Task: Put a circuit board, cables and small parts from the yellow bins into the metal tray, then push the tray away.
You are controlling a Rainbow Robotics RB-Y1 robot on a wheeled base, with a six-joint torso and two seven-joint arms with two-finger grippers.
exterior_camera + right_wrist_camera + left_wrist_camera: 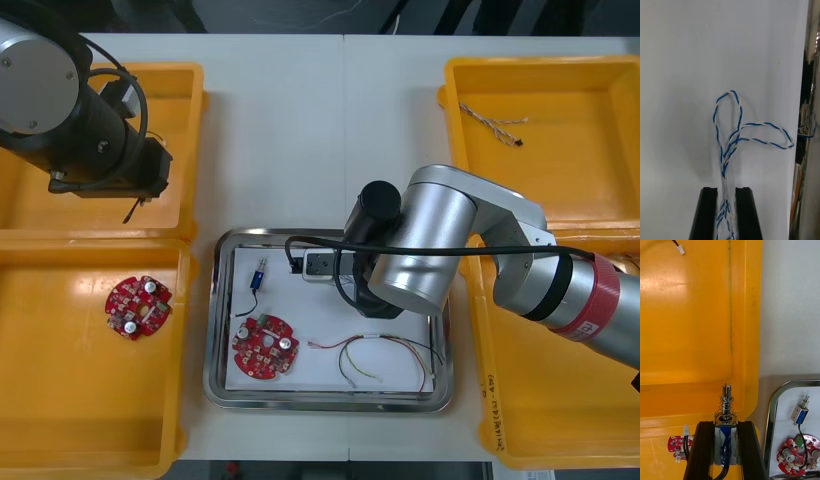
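Front cam high, steeply down, wrist cams close-up, front & L wrist share metal tray [330, 404]

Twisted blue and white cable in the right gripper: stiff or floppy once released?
Probably floppy but springy: the twisted blue and white cable holds open loops beyond the right gripper, so it may sprawl rather than lie straight. It looks thin, so it is likely light, and it might cling to the gripper at release.
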